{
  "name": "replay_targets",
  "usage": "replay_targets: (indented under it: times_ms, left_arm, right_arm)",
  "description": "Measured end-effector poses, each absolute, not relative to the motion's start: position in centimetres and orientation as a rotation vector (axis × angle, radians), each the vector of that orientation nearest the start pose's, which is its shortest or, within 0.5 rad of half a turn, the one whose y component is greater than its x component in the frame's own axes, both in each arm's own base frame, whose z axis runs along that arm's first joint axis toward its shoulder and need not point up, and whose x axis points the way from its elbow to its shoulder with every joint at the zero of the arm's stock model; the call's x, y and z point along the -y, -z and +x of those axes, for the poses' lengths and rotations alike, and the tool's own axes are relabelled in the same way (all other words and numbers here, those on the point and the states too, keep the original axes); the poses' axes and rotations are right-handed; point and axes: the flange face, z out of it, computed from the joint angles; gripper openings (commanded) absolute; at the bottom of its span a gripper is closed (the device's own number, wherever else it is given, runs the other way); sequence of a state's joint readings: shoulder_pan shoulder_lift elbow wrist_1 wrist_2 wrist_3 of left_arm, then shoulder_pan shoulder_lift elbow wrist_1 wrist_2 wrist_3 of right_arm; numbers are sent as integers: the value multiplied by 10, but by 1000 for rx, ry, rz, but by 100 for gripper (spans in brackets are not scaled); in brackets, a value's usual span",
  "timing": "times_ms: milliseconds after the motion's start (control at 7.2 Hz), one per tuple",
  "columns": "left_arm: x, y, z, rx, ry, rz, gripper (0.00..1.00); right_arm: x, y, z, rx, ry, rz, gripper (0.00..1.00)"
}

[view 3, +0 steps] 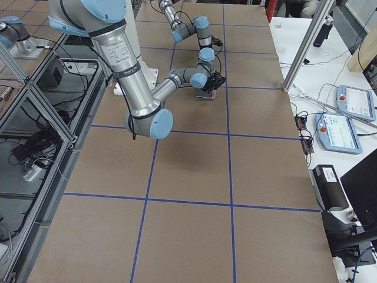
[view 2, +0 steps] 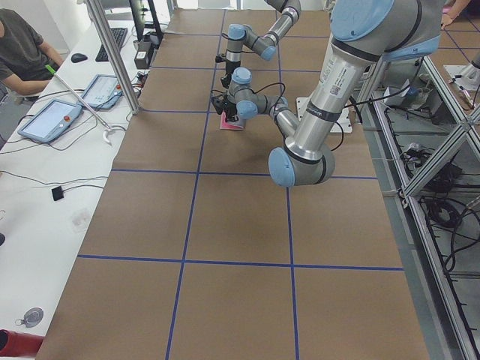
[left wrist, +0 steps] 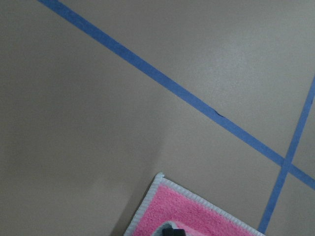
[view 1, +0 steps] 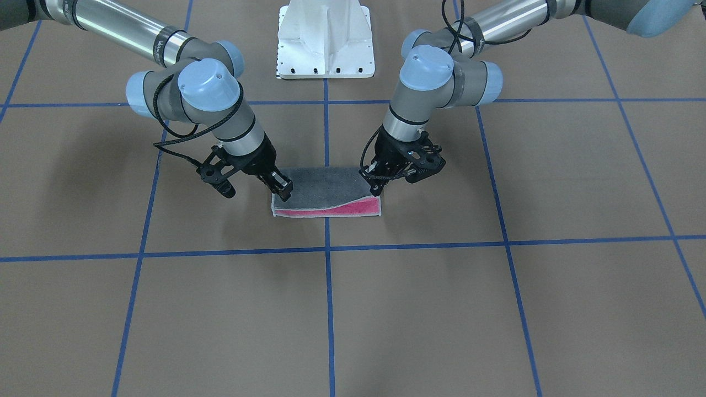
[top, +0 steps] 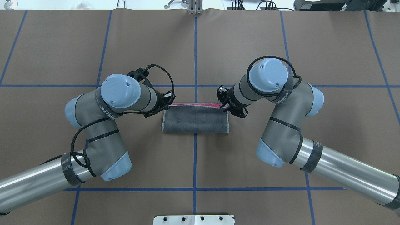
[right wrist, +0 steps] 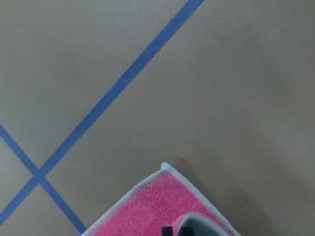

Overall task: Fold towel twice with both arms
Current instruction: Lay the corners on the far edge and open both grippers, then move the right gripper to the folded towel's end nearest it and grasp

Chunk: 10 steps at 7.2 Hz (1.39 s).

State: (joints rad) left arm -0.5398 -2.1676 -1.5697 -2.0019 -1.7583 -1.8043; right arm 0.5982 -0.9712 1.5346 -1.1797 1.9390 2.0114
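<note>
The towel [top: 195, 120] lies folded in half at the table's middle, dark grey face up, with a pink strip [view 1: 358, 207] showing along its far edge. My left gripper [top: 167, 104] is at the towel's far left corner, shut on the grey top layer's corner and holding it slightly raised. My right gripper [top: 224, 107] is at the far right corner, opening at the top layer there and low on the cloth. In the front view the left gripper [view 1: 378, 190] and the right gripper [view 1: 284, 193] stand at opposite ends. Both wrist views show a pink corner [left wrist: 187, 211] [right wrist: 147, 206].
The white pedestal base [view 1: 325, 41] stands behind the towel on the robot's side. Blue tape lines [top: 195, 56] grid the brown table. An operator's bench with tablets [view 2: 52, 120] runs along the far side.
</note>
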Motion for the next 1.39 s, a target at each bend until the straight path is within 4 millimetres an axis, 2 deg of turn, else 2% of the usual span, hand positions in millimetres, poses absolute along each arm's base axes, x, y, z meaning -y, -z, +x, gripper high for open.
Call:
replay_targets:
  times_ms: [556,973,1251,1390]
  left_arm:
    - [471,-258,528,-1065,624,-9,100]
    - [468,-260,523,-1080,617,-26,99]
    - [464,-257,521,-1088,610,-37,99]
    - [463,-257,521,-1090,606,-46,99]
  right_arm:
    - [490,-272,-522,1000,-793,-267,100]
    - [487,-270,-515,1033,-816,-281,98]
    - [468,-282,-517,1042,-844,-318,77]
    - [454,-289,-523,1033,-853,-339,73]
